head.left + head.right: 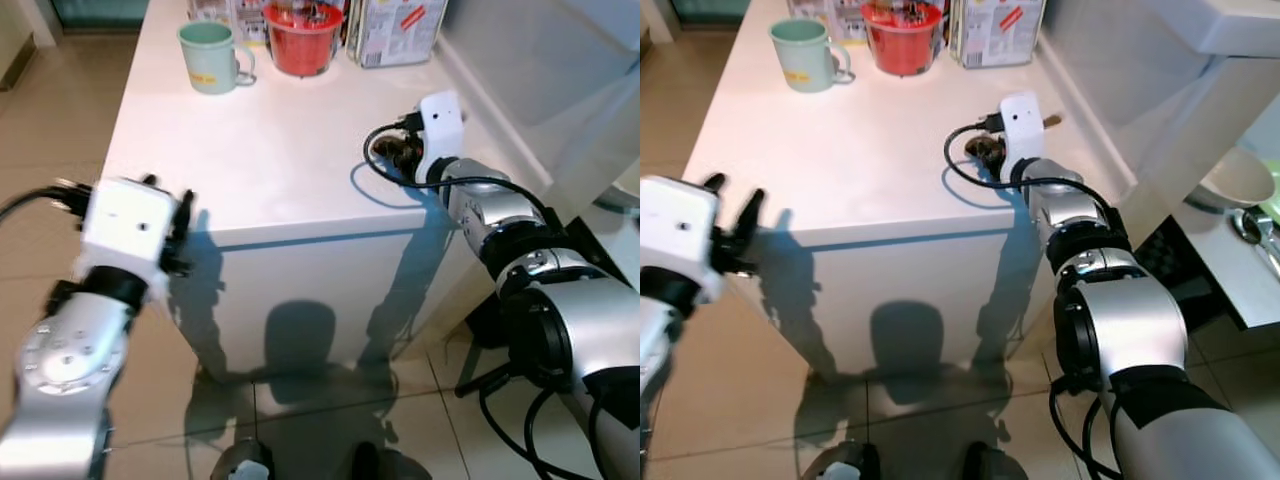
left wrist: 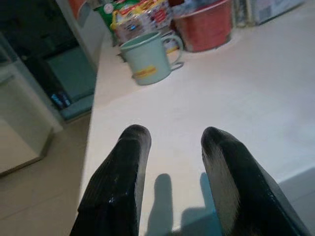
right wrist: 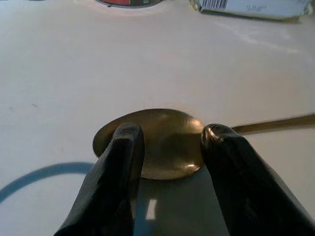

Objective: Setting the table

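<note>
With the spoon [image 3: 157, 142] lying flat on the white table [image 1: 260, 150] and its bowl between the right gripper [image 3: 170, 142]'s 2 parted fingers, close squarely on the bowl's edges before lifting, so it cannot slip.

A mint-green ceramic mug [image 1: 211, 57] stands at the white tabletop's [image 1: 270, 150] eleven o'clock; a red plastic tub [image 1: 301, 38] sits just beside it at twelve, a printed carton [image 1: 395, 30] at one. A brass-coloured metal spoon [image 3: 162, 140] lies near the three o'clock edge.
</note>
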